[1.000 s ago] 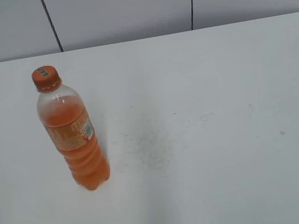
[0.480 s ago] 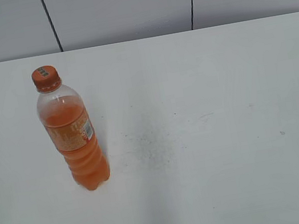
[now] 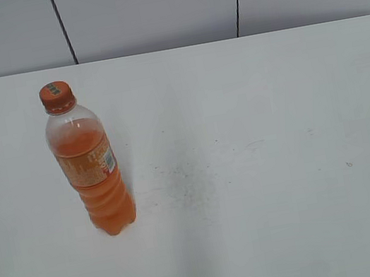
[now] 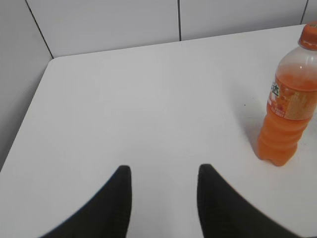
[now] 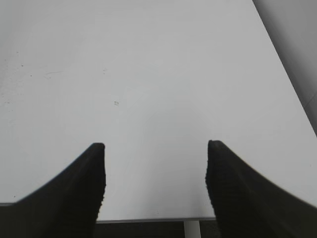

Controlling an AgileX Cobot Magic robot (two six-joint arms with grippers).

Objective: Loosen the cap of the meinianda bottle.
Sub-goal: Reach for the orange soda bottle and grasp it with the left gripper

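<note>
Meinianda bottle (image 3: 91, 171) stands upright, far-left on the table (image 3: 269, 167), cap (image 3: 56, 97) on top. Left gripper (image 4: 164, 178): jaws spread, empty; bottle lies right of and beyond it. Right gripper (image 5: 156, 148): spread wide, empty, bottle not in its view. Left arm nearer.

Plastics and matt surfaces, as I see them.
The meinianda bottle (image 3: 92, 170) looks clear glossy plastic, its cap (image 3: 56, 96) ribbed orange plastic; the table (image 3: 256, 133) smooth matt white, speckled at bottle's three o'clock.
</note>
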